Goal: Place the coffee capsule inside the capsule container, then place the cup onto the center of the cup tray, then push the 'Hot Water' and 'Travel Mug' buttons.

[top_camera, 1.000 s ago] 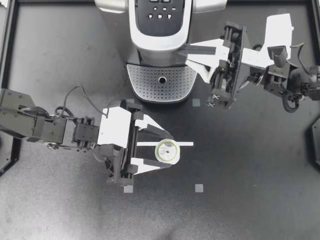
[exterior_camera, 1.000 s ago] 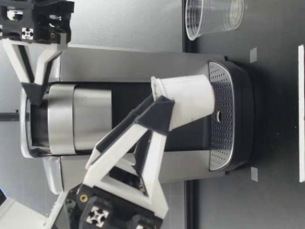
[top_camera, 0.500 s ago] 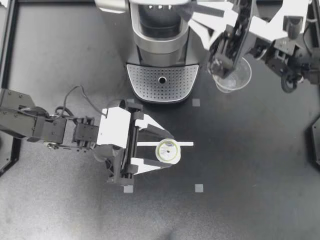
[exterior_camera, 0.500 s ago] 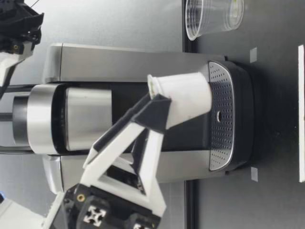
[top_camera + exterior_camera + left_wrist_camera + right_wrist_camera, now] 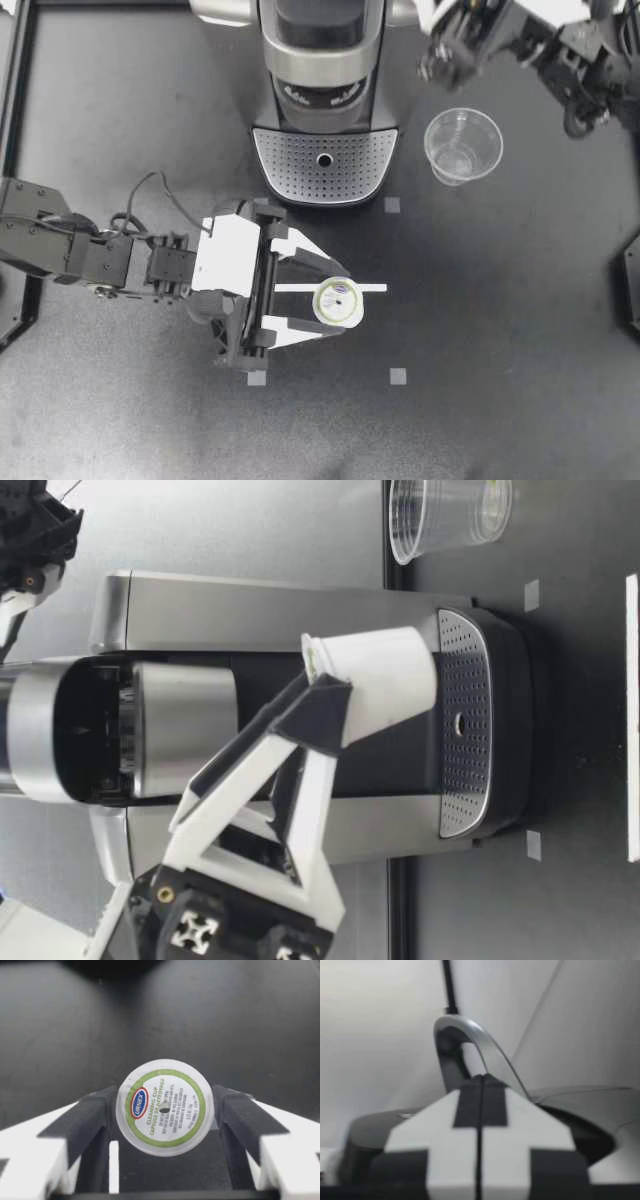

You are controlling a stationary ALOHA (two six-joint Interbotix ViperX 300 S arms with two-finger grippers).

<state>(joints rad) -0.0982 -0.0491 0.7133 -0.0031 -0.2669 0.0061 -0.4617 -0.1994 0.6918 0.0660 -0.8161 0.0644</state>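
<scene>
Top: left gripper (image 5: pixel 337 302) jaws more than half open, clamped on the coffee capsule (image 5: pixel 337 300), held in front of the coffee machine (image 5: pixel 322 90). Right gripper (image 5: pixel 440 50) is beside the machine's head, cup (image 5: pixel 462 146) near its base.

Low: capsule is above the counter (image 5: pixel 600 540), tilted. Capsule container (image 5: pixel 95 730) stands open.

Left wrist: both fingers touch the capsule's sides.

Right wrist: jaws pressed together, empty, the machine's handle (image 5: pixel 470 1045) ahead.

Best approach: raise the capsule, level it, lower it straight into the container.

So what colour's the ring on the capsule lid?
Green ring on the small white round coffee capsule; left wrist view shows it best.
</scene>
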